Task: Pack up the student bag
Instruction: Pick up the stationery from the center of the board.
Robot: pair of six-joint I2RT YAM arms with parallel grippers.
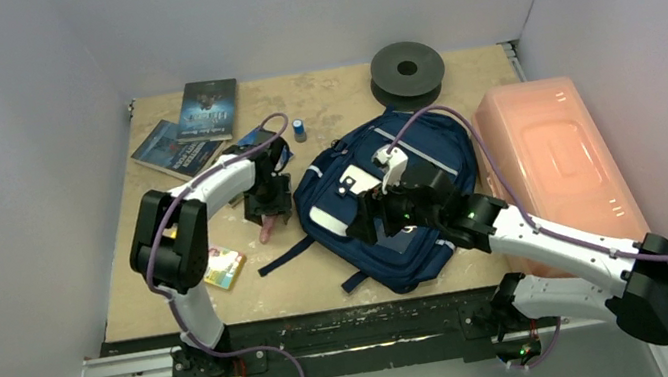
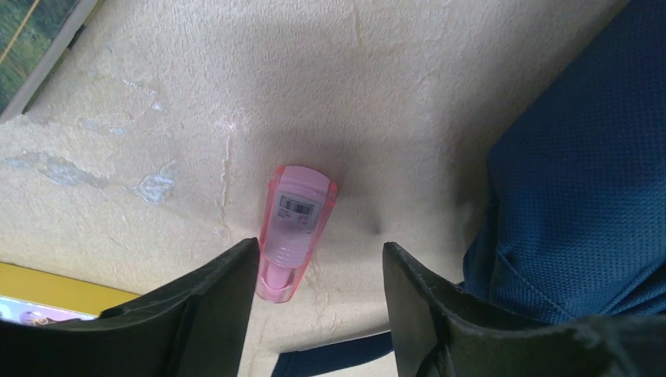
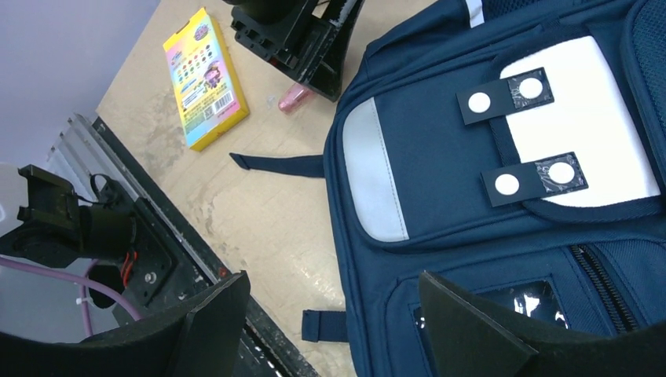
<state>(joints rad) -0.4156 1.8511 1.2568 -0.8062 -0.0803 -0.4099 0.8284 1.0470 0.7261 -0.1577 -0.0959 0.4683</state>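
The student bag (image 1: 400, 261), a navy backpack with white pocket patches, lies flat at mid-table, front side up. A small pink translucent tube (image 2: 294, 228) with a barcode label lies on the table just left of the bag (image 2: 581, 173). My left gripper (image 2: 320, 255) is straddling the tube's near end, open; the left finger touches the tube and the right finger stands clear of it. In the top view the left gripper (image 1: 269, 217) points down over it. My right gripper (image 3: 334, 287) hovers open over the bag (image 3: 487, 236), holding nothing.
A yellow crayon box (image 1: 224, 267) lies near the left arm. Books (image 1: 209, 107) sit at the back left, a small blue bottle (image 1: 298, 129) behind the bag, a dark spool (image 1: 407, 71) at the back. A pink plastic box (image 1: 552, 154) stands at right.
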